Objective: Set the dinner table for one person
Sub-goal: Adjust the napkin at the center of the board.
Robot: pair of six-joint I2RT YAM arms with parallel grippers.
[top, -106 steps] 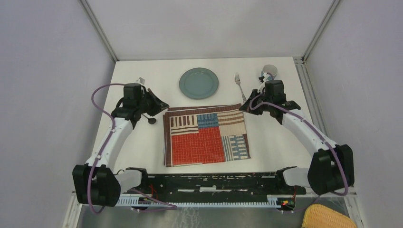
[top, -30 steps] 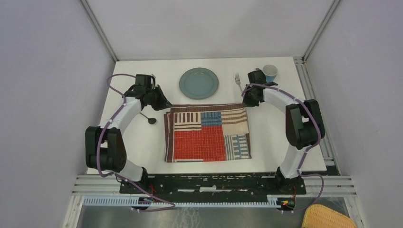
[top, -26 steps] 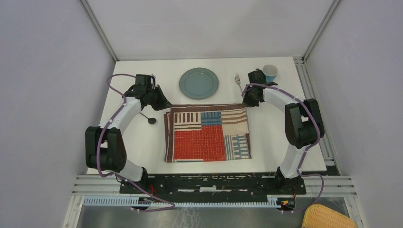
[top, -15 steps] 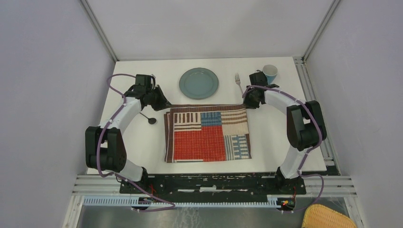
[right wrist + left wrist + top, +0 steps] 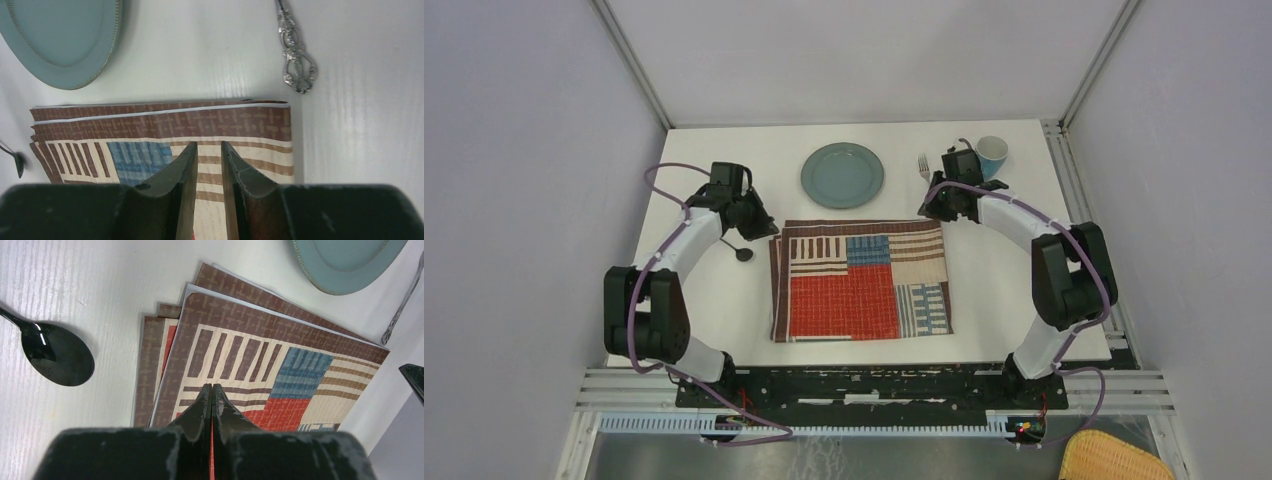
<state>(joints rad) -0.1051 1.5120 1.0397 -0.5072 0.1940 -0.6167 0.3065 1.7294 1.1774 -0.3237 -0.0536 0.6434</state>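
The dinner table (image 5: 1009,290) is a white tabletop. A striped patchwork placemat (image 5: 859,283) lies folded in its middle. Beyond it sit a teal plate (image 5: 842,175), a silver fork (image 5: 924,165) and a blue cup (image 5: 992,153); a black spoon (image 5: 742,252) lies left of the mat. My left gripper (image 5: 764,228) hovers over the mat's far left corner (image 5: 240,350), shut (image 5: 210,386), with nothing between its fingers. My right gripper (image 5: 927,210) is over the far right corner (image 5: 165,127), open by a narrow gap (image 5: 208,144) and holding nothing.
Metal rails edge the table, and grey walls stand close on three sides. The fork's handle (image 5: 297,60) ends just beyond the mat's far right corner. The spoon bowl (image 5: 62,360) lies a short way left of the mat's edge. A yellow woven thing (image 5: 1114,455) sits off the table.
The right gripper has gone from shut to slightly open and shifted a little left at the mat's corner. The left gripper stayed shut and drew slightly nearer.
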